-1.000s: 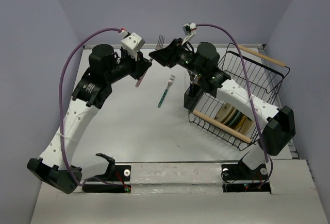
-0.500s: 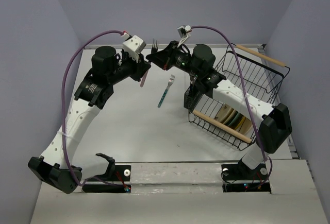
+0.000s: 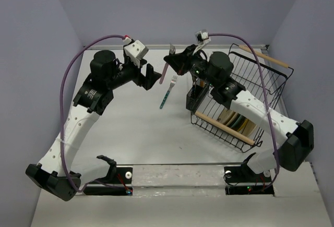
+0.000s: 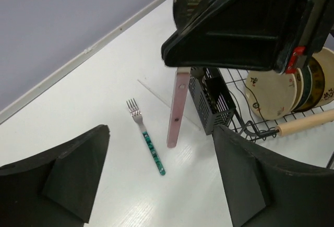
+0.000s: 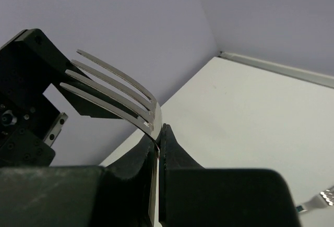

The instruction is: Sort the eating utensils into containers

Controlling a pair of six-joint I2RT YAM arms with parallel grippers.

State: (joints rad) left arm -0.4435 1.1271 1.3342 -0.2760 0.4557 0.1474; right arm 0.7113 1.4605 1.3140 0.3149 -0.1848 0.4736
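1. The right claw [image 5: 157,138] is seen shut on the neck of a pink-handled fork [image 4: 176,107], just below the tines
2. This fork is held upright over the far middle of the table [image 3: 130,128], with its silver tines pointing up and the pink handle hanging down
3. The end of the pink handle hangs well clear of the table
4. The left claw [image 3: 149,75] is seen spread wide, with nothing between its fingers [image 4: 68,180]; it is placed just left of the pink-handled fork and apart from it
5. A teal-handled fork [image 3: 167,92] is found lying flat on the table, just near of the held fork, with its tines towards the far side
6. A small black slotted holder [image 3: 195,99] is seen standing to the right of the teal-handled fork, against the left end of a black wire rack [image 3: 261,75]
7. Round plates [image 4: 271,91] are seen standing on edge inside the rack, which fills the right side of the table
8. From the left wrist view, the pink handle is seen hanging just left of the holder, with the teal-handled fork further left
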